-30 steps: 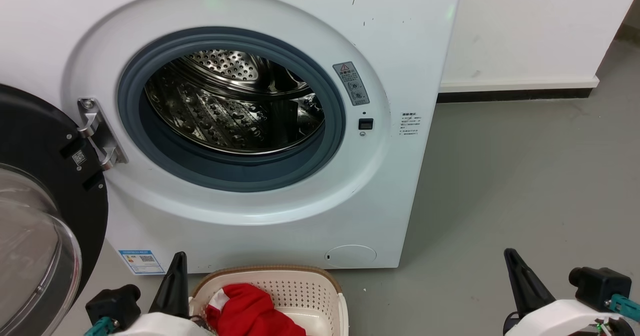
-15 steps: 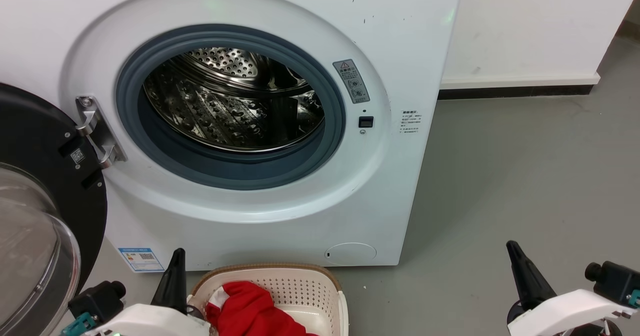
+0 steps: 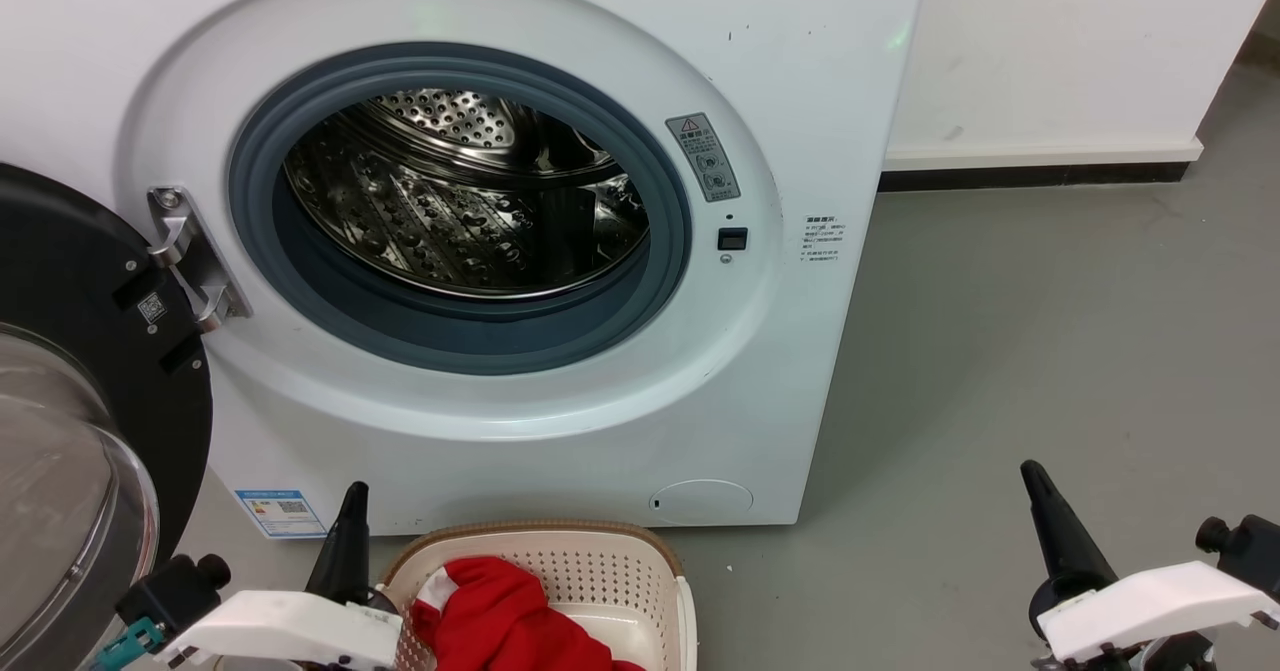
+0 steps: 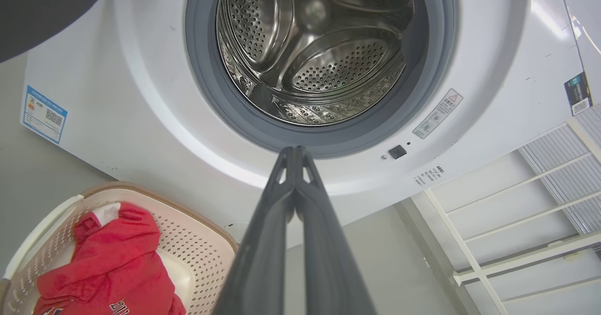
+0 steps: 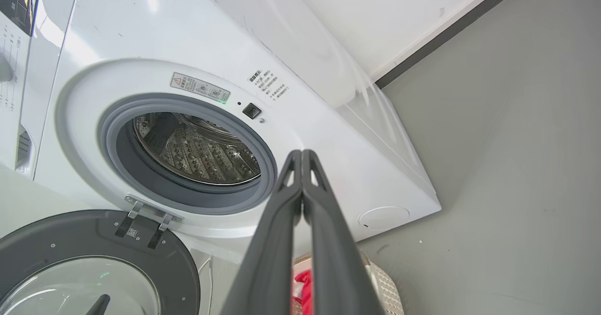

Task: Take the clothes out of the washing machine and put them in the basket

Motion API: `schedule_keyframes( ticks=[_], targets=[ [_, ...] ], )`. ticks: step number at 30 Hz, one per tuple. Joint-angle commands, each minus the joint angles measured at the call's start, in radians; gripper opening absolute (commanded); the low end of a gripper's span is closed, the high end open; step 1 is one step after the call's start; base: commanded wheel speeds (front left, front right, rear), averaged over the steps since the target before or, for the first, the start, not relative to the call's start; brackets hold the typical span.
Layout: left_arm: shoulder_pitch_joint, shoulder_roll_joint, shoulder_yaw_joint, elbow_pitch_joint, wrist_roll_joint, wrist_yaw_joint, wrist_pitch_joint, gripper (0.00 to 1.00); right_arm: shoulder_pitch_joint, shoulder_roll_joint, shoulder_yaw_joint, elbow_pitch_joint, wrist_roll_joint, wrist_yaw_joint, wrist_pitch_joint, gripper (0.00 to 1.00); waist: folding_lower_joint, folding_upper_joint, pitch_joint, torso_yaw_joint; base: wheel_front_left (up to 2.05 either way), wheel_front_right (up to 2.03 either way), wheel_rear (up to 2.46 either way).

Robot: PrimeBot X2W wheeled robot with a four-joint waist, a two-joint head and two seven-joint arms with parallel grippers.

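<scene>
Both fingers (image 4: 263,258) of the left end effector (image 3: 354,496) (image 4: 294,151) are pressed together on nothing and point at the washing machine (image 3: 800,101) (image 4: 493,71); the right end effector (image 3: 1030,473) (image 5: 301,153), likewise closed and empty, hangs over the floor (image 3: 1050,301) well apart to the right. Just right of the left fingers, crumpled red clothes (image 3: 490,611) (image 4: 112,263) lie in the basket (image 3: 530,533) (image 4: 202,228), the heap running from white trim at its far-left end toward the near right. Beyond, the door (image 3: 60,281) stands swung open leftward and the drum (image 3: 460,201) (image 4: 328,61) shows bare perforated steel.
</scene>
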Motion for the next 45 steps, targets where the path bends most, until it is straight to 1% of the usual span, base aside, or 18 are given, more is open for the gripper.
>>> schedule_keyframes(
  ticks=[1, 23, 45],
  targets=[
    [-0.032, -0.001, 0.006, -0.006, -0.025, -0.006, 0.004, 0.0, -0.036, -0.005, -0.004, -0.003, 0.028, 0.0, 0.002, 0.0, 0.0, -0.0001, 0.001, 0.0, 0.0, 0.0, 0.0],
    [-0.07, -0.007, 0.03, 0.035, -0.281, -0.024, 0.048, 0.0, -0.075, -0.005, -0.021, 0.048, 0.298, 0.0, 0.009, 0.0, 0.0, -0.0001, 0.014, 0.0, 0.0, 0.0, 0.0],
    [-0.104, -0.014, 0.05, 0.068, -0.483, -0.038, 0.082, 0.0, -0.111, -0.004, -0.036, 0.088, 0.508, 0.0, 0.017, 0.0, 0.0, -0.0001, 0.026, -0.001, 0.0, 0.0, 0.0]
  ],
)
